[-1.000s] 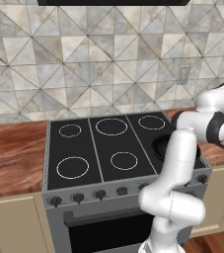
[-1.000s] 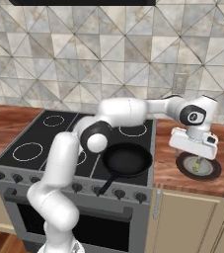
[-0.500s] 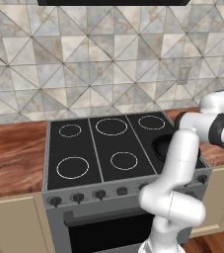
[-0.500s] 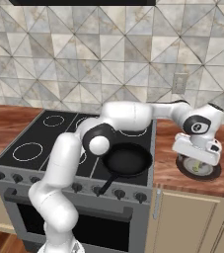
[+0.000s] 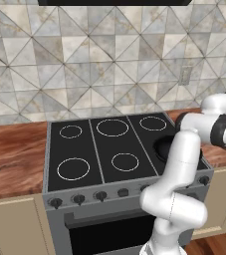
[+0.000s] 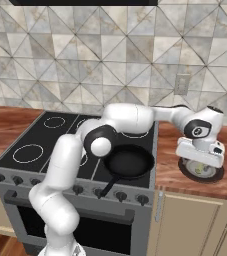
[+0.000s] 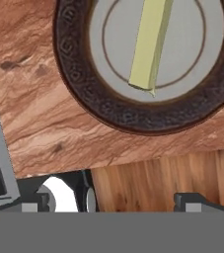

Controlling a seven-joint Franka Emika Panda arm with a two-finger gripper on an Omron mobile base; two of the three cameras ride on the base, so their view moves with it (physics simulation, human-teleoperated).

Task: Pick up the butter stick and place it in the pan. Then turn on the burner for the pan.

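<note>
Butter stick (image 7: 150,47): laid across grey dish (image 7: 207,42) on bench (image 7: 49,118), ready for lifting.
Pincer (image 6: 200,159): held spread apart above dish, nothing gripped.
Pan (image 6: 129,162): set on stove burner to receive butter.

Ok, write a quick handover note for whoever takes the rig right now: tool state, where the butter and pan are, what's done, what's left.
Tool: open, holding nothing, hanging over the grey dish with the dark rim on the wooden counter right of the stove.
Butter stick: lying in that dish, not yet gripped.
Pan: on the stove's front right burner, nothing in it, handle pointing toward the knobs.
Done: the arm is over the butter.
Left: grip the butter, carry it to the pan, release it, then turn on the pan's burner.
</note>
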